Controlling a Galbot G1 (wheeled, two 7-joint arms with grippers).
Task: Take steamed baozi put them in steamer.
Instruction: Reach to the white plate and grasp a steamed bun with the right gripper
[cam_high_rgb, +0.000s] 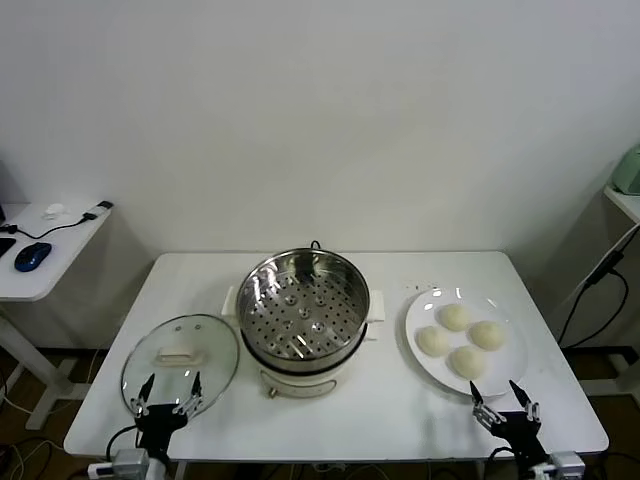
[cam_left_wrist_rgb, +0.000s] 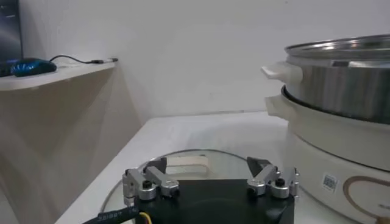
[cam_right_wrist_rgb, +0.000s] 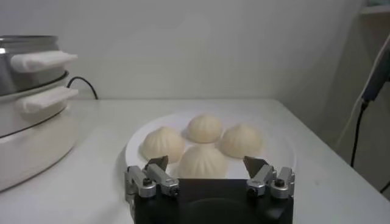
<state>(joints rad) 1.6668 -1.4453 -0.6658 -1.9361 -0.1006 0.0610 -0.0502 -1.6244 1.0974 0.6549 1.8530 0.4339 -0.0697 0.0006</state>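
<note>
The steamer (cam_high_rgb: 303, 312) stands open at the middle of the worktop (cam_high_rgb: 400, 420), its perforated tray bare. All four steamed baozi (cam_high_rgb: 460, 340) sit clustered on a white plate (cam_high_rgb: 420, 312) to the right of the steamer, none moved across yet. The glass lid (cam_high_rgb: 180, 362) lies flat on the steamer's left.

The right pincer (cam_high_rgb: 505, 406) waits at the worktop's near edge, just short of the plate's near rim, and the buns lie straight ahead of it; in the right wrist view the nearest bun (cam_right_wrist_rgb: 202, 161) sits almost centred between the two fingertips. The buns are round domes with no long axis, so approach angle should matter little. This arm is plainly the nearer one, and the steamer then lies to its left for the carry.

Both pincers stand spread wide and hold nothing. The left pincer (cam_high_rgb: 170, 397) hangs over the near edge of the lid, on the far side of the steamer from the buns.
</note>
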